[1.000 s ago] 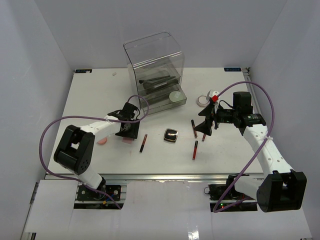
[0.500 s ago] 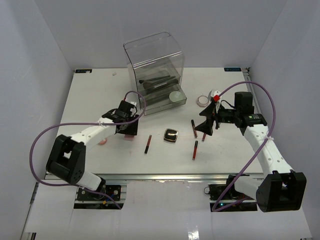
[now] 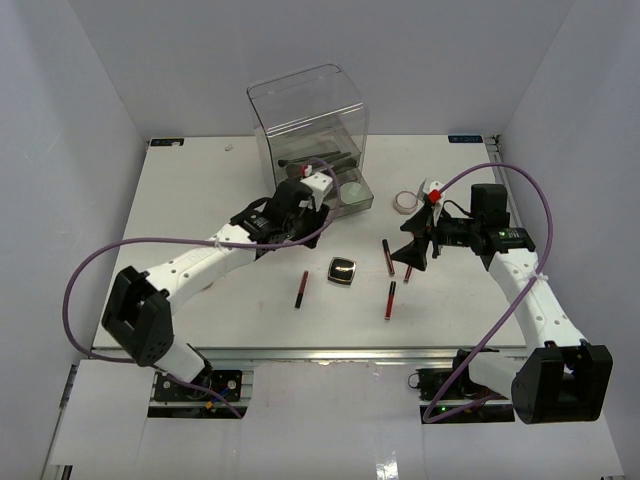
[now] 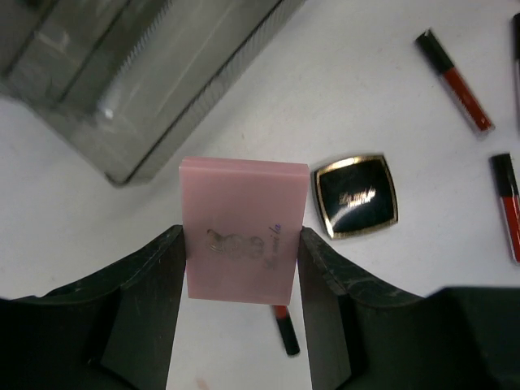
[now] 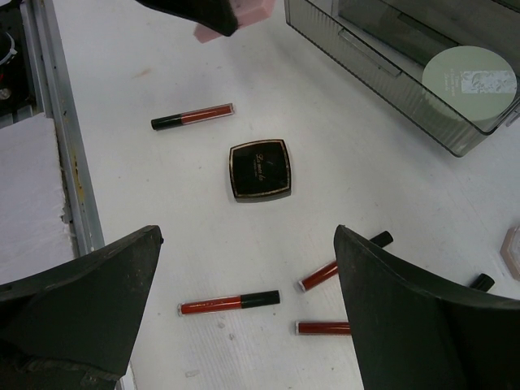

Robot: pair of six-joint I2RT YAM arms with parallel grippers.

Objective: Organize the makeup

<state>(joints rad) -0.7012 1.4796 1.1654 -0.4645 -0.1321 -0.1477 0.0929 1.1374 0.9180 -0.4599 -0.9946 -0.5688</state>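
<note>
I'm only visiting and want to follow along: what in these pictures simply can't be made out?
The palette: top view, the left fingers gripping it hide most of it.
One tube: left wrist view, only its end shows below the palette.
The compact: its gold lettering shows, but is hard to spell out in any view.
A pale object: right wrist view, cut off by the right edge; cannot tell what.
</note>
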